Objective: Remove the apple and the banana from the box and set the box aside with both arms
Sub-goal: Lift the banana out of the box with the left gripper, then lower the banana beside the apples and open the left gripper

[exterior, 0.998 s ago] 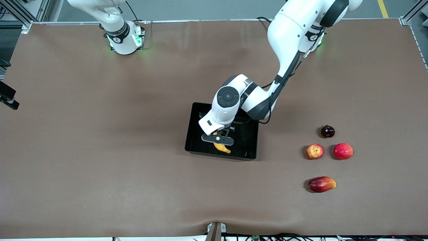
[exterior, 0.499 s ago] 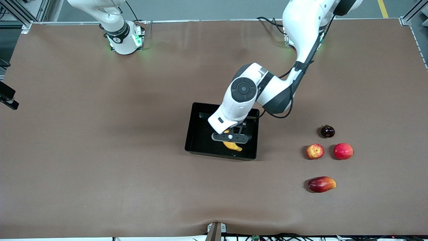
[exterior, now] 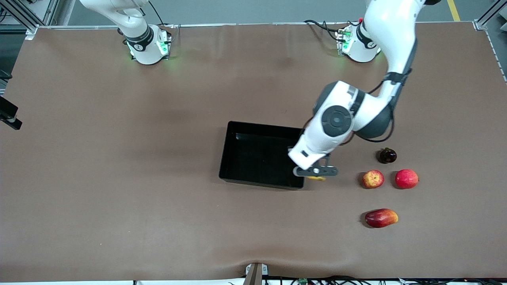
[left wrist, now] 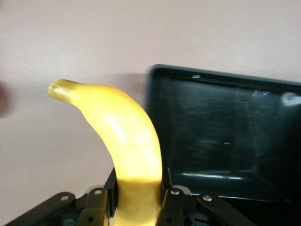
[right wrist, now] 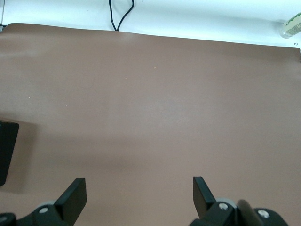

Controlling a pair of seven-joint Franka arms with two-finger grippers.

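Left gripper [exterior: 315,173] has carried banana [exterior: 317,178] out of box [exterior: 233,158] since earlier frame; now over bare table [exterior: 119,178] just past box wall toward left arm's end, jaws clamped on banana's lower end. Box empty. Apple [exterior: 372,179] already out, on table further toward that end. Advice: lower before release, short of fruits. Right gripper [right wrist: 139,193] waits, jaws wide, nothing between. Count: one banana, one apple, one box, three other fruits [exterior: 406,178].

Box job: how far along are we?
Done: the apple sits on the table, outside the empty box. In hand: the left gripper, shut on the banana, hangs over the box's wall. Left: set it down, move the box aside. The right gripper waits, fingers open.
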